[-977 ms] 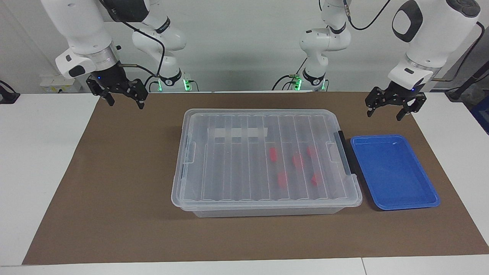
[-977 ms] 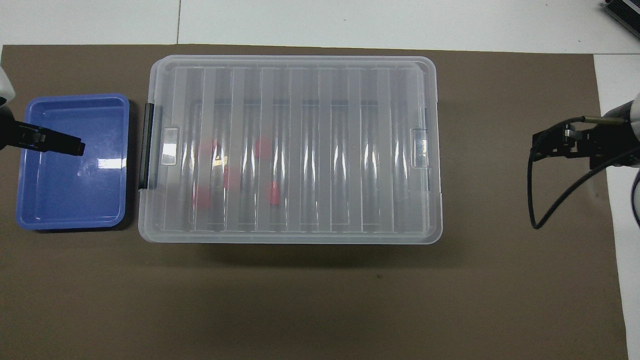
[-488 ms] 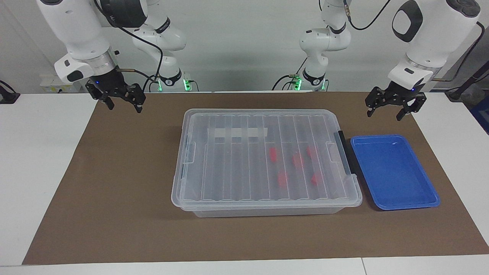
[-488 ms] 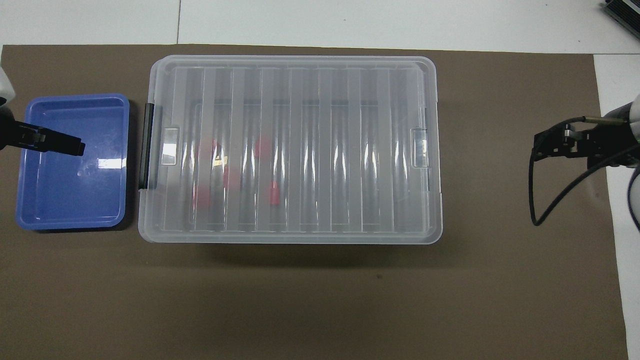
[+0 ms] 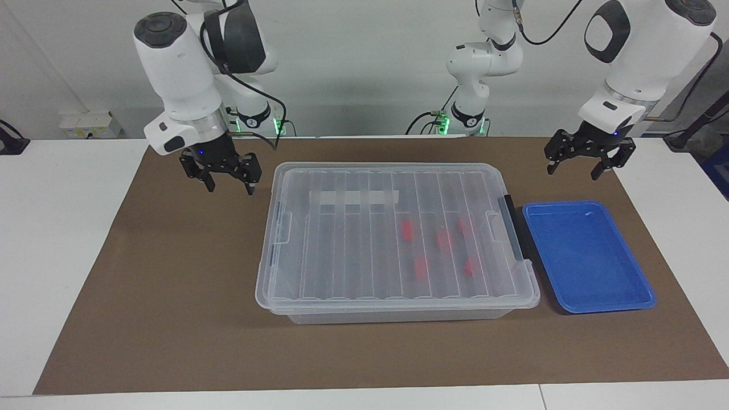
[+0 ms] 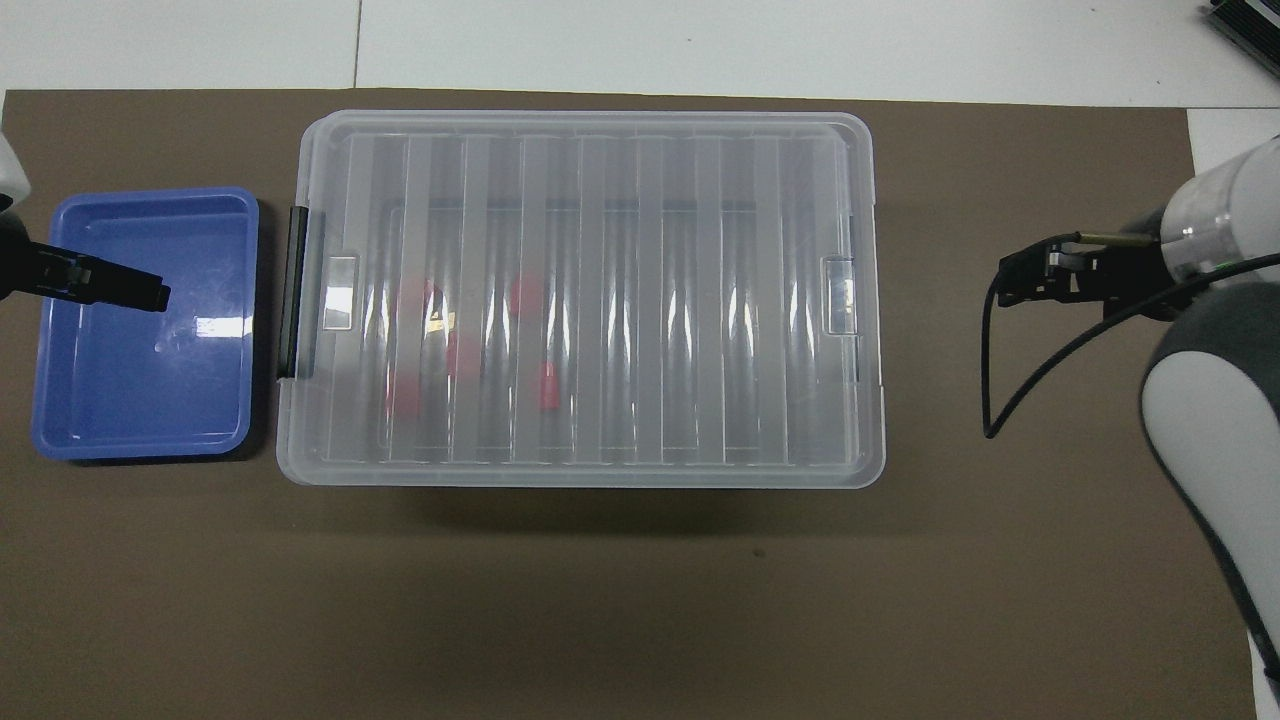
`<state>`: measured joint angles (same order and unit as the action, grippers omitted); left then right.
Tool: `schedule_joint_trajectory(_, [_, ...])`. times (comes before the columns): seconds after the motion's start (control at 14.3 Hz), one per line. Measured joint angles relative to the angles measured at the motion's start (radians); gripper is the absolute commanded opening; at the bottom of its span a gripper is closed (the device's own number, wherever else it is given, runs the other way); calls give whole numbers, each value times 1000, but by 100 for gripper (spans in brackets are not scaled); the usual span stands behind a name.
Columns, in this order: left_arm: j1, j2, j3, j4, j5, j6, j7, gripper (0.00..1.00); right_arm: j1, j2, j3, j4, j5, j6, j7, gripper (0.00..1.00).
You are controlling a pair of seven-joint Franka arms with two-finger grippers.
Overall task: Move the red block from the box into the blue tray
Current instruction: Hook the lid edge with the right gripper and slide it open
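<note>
The box (image 5: 342, 188) is a clear bin with its ribbed lid shut, in the middle of the brown mat; it also shows in the overhead view (image 6: 650, 300). Several red blocks (image 5: 444, 239) lie inside it, seen through the lid (image 6: 526, 293), toward the black latch (image 5: 512, 228). The blue tray (image 5: 586, 256) lies empty beside that latch end (image 6: 140, 390). My right gripper (image 5: 229, 187) is open and empty, in the air over the mat beside the box's corner (image 6: 1030, 283). My left gripper (image 5: 572, 168) is open and empty, waiting in the air over the tray's edge (image 6: 100, 285).
A brown mat (image 5: 171, 285) covers the table, with white table top showing at both ends. A white reflection is on the lid. A black cable (image 6: 1010, 380) hangs from the right wrist.
My right arm has swung in from the mat's edge toward the box and come lower, still open. The left arm, box, blocks and tray have not moved.
</note>
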<state>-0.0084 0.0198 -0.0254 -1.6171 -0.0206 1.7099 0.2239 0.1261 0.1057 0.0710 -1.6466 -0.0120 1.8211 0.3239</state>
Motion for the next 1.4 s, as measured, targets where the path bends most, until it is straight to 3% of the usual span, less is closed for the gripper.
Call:
schedule_joint_trajectory(0.35, [0,0,0,0,0,0,0,100,40,36,0,-99,0,120,1,88])
schedule_joint_trajectory(1.4, [0,0,0,0,0,0,0,100,23,30,-4,-164,-11,117,-72,88])
